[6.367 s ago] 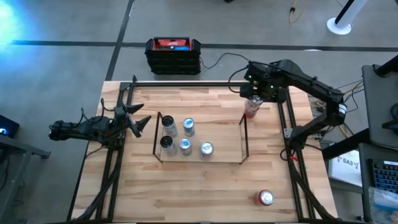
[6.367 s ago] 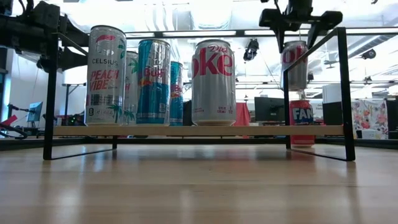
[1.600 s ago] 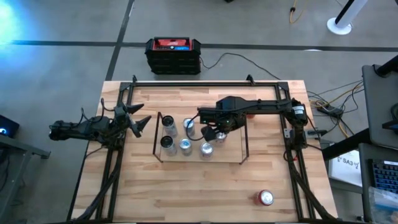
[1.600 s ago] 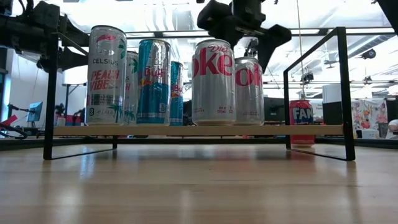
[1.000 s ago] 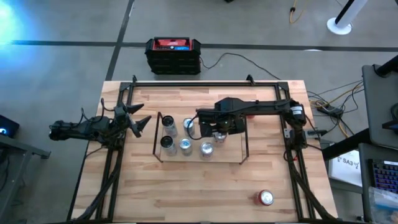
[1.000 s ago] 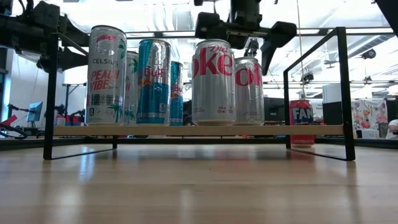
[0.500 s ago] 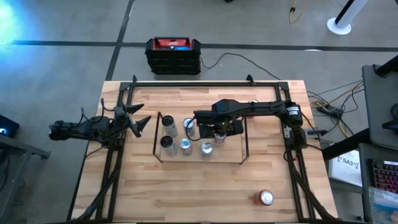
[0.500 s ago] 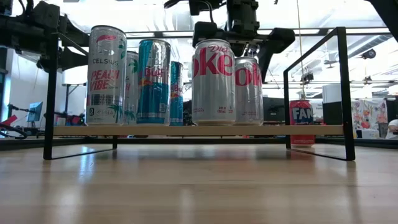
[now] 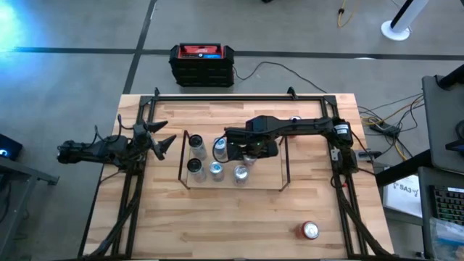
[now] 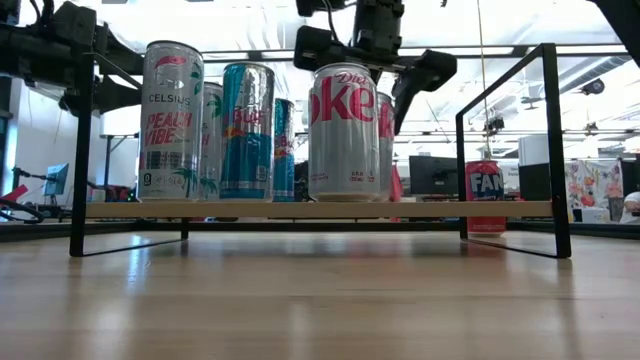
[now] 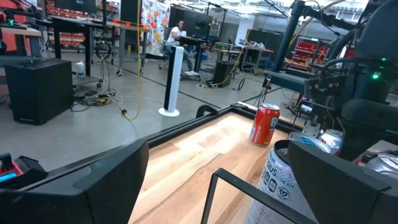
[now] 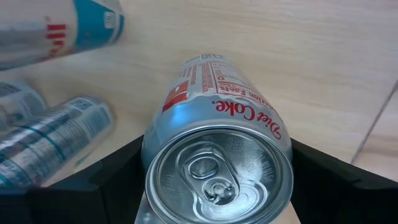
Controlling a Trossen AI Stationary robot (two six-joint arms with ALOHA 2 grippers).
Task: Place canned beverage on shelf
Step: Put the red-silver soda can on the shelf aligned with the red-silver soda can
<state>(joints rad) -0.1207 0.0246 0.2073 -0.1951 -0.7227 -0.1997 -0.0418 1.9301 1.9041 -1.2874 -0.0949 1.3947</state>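
The shelf (image 9: 267, 172), with a wooden deck (image 10: 440, 209) and black end frames, carries several upright cans. A front Diet Coke can (image 10: 343, 130) stands on the deck. My right gripper (image 9: 245, 150) reaches over the shelf and has its fingers around a second Diet Coke can (image 12: 217, 162). In the low view this can (image 10: 386, 140) is half hidden behind the front can. My left gripper (image 9: 165, 143) waits open at the shelf's left end and also shows in its wrist view (image 11: 217, 186). My right gripper has the Diet Coke can between its two fingers (image 12: 118, 180), on opposite sides of the wall just below the rim (image 12: 152, 155). The fingers come from above, pointing down. The can stays upright, its bottom at deck level; whether it rests there I cannot tell.
A red Fanta can (image 10: 487, 195) stands on the table beyond the shelf's right end and also shows in the left wrist view (image 11: 267, 124). Another red can (image 9: 309, 230) is near the front right corner. Black frame rails (image 9: 341, 188) run along the table's sides.
My right gripper has gone toward the table's left edge with the Diet Coke can. The can has come down upright to deck level and now stands mostly behind the front Diet Coke can.
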